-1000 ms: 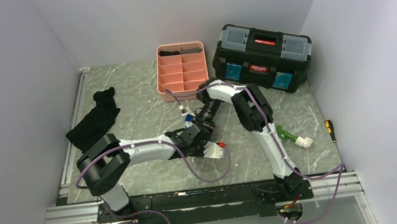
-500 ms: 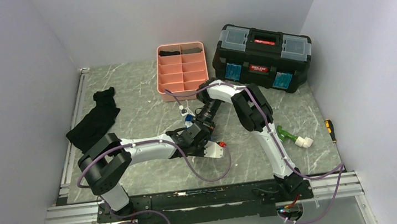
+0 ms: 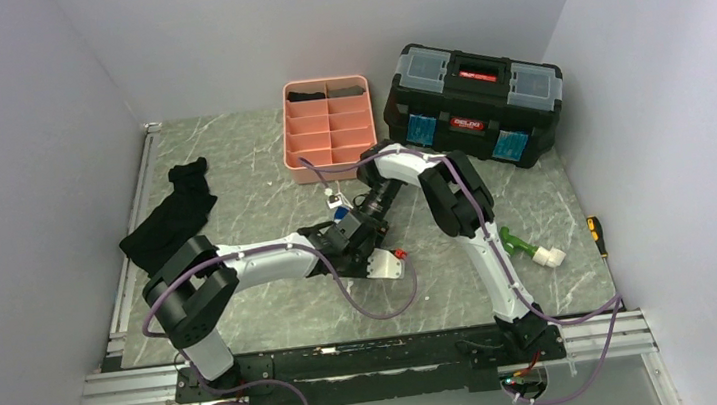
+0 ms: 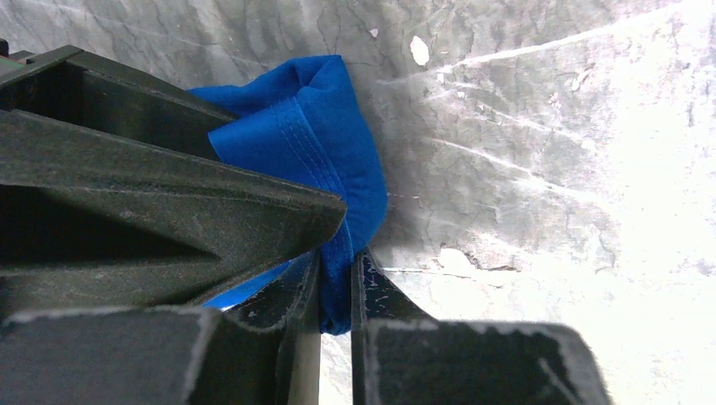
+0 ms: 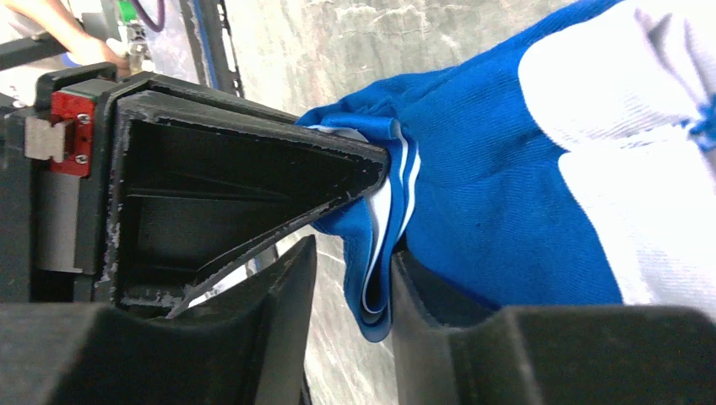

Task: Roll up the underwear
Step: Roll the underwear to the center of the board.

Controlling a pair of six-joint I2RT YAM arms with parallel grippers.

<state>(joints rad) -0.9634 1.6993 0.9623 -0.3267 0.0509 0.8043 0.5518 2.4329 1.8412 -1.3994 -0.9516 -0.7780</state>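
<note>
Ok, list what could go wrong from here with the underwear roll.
The right gripper stands loose around the edge of the underwear, so that end may slip out and the fold spring open. The left gripper pinches only a thin fold, which could pull free. Both grippers sit close together and may collide.

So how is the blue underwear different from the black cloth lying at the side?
The underwear is bright blue with white patches; the black cloth is plain black. The underwear is pinched in the left claw; the black cloth lies loose on the table, and no claw touches it. Both are soft, crumpled fabric.
</note>
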